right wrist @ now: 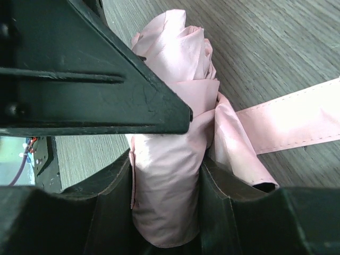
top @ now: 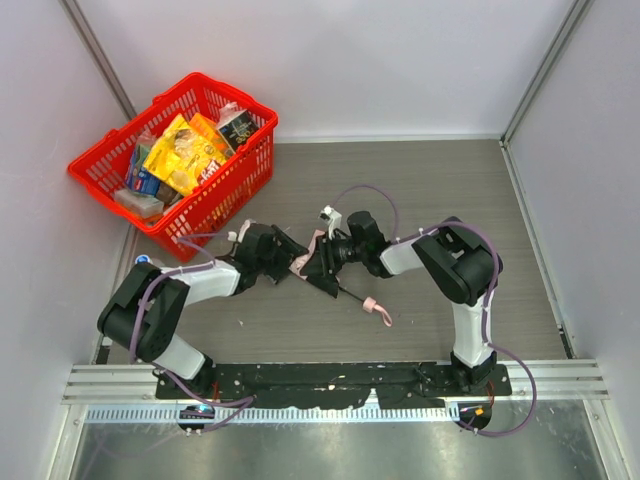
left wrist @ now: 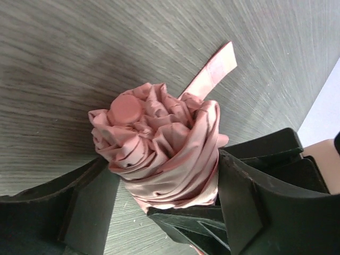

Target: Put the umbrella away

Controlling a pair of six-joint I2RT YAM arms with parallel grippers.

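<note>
We are clamping the umbrella (top: pixel 301 265) mid-canopy in our right gripper (top: pixel 325 263) — shaft pointing near-right — while our left gripper (top: pixel 284 262) is straddling its tip; whether it is gripping, we cannot tell.

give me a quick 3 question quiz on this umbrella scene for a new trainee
1. Which part of the umbrella is the right claw shut on?
A the handle
B the folded fabric
C the wrist loop

2. Fill in: the red basket stands at the far ___ corner of the table.

3. True or false: the umbrella already lies in the red basket.

Key: 1 B; 2 left; 3 false
</note>
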